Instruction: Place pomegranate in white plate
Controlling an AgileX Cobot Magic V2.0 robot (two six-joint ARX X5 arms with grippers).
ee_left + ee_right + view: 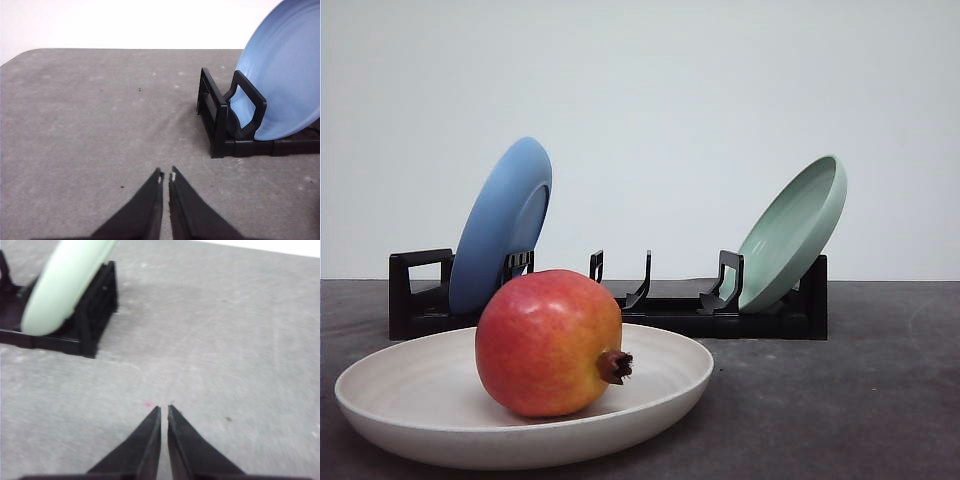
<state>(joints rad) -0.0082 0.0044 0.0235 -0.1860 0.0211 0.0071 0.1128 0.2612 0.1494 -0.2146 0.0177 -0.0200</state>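
Sitting nearest was the white plate [410, 395] with the pomegranate [548, 342] already resting in it, both the left gripper [166, 177] and right gripper [164, 409] pinched closed on nothing, so I reckoned placing was done, nothing left but parking.

Blue plate [503, 226], green plate [794, 232], rack [660, 305]

A bare lab-style test bench: a grey felt-like table [880, 400] against a plain white wall [670, 100], nothing homely around. Near the table's far edge stands a black dish rack [650, 310] with 2 plates propped upright, like staged props.
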